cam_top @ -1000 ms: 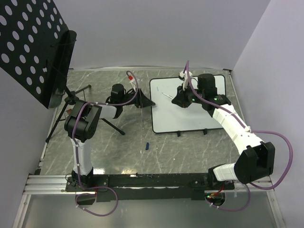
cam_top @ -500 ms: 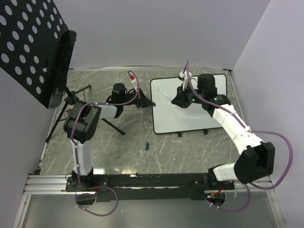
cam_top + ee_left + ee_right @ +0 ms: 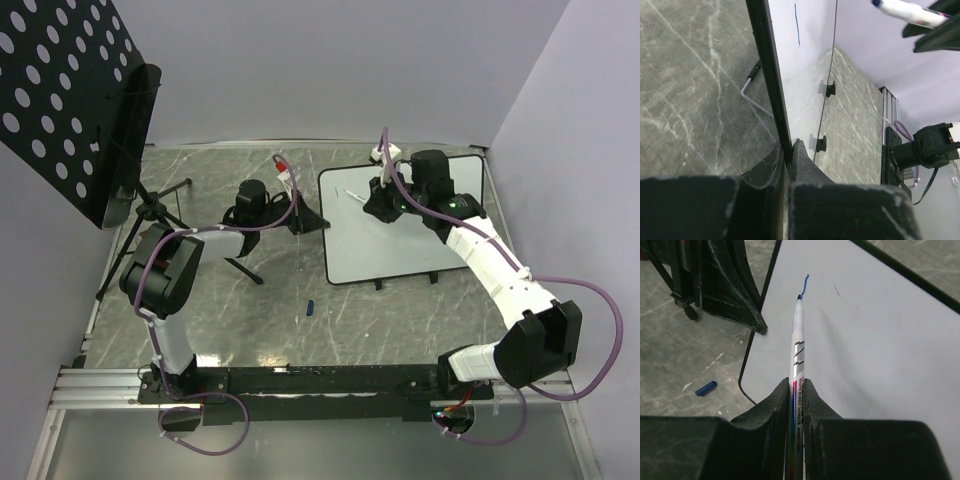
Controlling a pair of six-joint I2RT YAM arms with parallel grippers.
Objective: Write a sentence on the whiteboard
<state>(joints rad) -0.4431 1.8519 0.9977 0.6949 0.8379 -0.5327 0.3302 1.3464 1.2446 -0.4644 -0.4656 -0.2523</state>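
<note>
The whiteboard (image 3: 410,235) stands at a slant on the table (image 3: 240,320), right of centre in the top view, its black rim running round a glossy white face. The left gripper (image 3: 318,221) reaches in from the left, and its jaws are pinched narrow on the rim of the board's left edge. In the left wrist view the gripper (image 3: 788,150) has the two fingers pressed on either side of that rim, with the board (image 3: 807,75) running away to the upper middle of the frame.

The right gripper (image 3: 370,200) sits over the upper left part of the board, closed tight on a marker (image 3: 352,193). In the right wrist view the gripper (image 3: 797,385) has the marker (image 3: 798,340) clamped between the fingers, pointing to the top of the frame. Its blue tip sits at the lower end of a stroke (image 3: 804,285) near the board's (image 3: 870,340) left edge. Of the sentence only this one short blue stroke shows, also seen at the top of the left wrist view (image 3: 796,25).

A blue cap (image 3: 310,307) lies on the table below the board's lower left corner, well apart from both grippers
</note>
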